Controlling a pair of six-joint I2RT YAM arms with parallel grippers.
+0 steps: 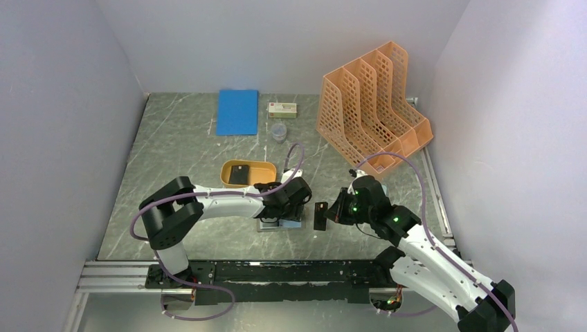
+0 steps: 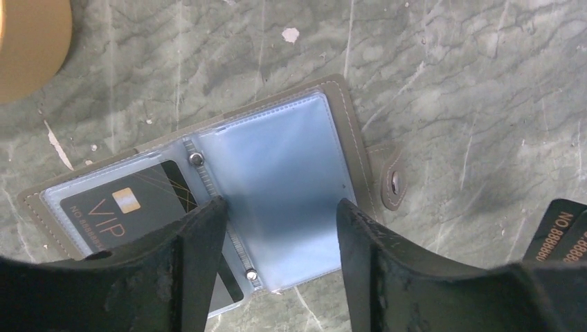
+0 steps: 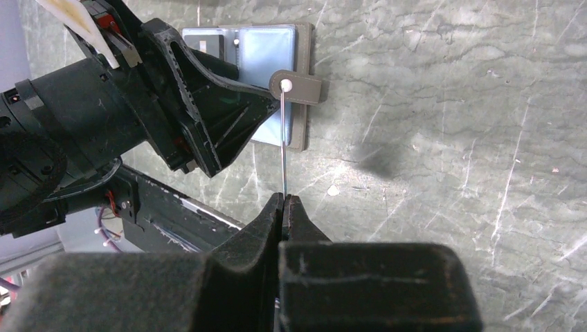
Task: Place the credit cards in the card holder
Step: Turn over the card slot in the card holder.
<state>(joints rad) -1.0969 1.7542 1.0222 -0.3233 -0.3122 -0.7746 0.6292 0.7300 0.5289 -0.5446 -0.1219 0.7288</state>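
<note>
marble-look table [image 1: 180,138], walled on three sides. far left at the back a blue notebook [image 1: 237,112] lies flat. right of it and nearer, an orange oval tray [image 1: 266,168] with one dark tray card [image 1: 239,174] lying in it; the tray edge also shows in the top left corner of the left wrist view [image 2: 28,41]. behind the tray a small box [image 1: 282,108] and a clear cup [image 1: 278,131], near each other but apart

left arm reaches in from the left, left gripper [image 1: 280,216] [image 2: 280,207] low over the card holder [image 1: 294,224] [image 2: 346,117], which lies opened flat on the table just in front of the tray. jaws apart, nothing pinched, the two fingers [image 2: 201,263] straddling the right-hand clear sleeve; cannot tell if the tips touch it. left-hand sleeve has a black vip card [image 2: 131,204] in it, right-hand sleeve looks pale blue. snap strap [image 2: 393,181] [image 3: 297,86] sticks out of the holder's right edge

just right of the holder, an upright card [image 1: 320,216] [image 2: 561,235] [image 3: 284,152] stands off the table, apart from the holder, clamped at one edge by the right gripper [image 1: 336,211] [image 3: 284,200]. jaws pressed together on it; the right wrist view sees the card edge-on as a thin line running up toward the strap. printed digits on it show in the left wrist view

far right at the back, orange perforated file rack [image 1: 374,111] with four slots, well apart from both grippers
</note>
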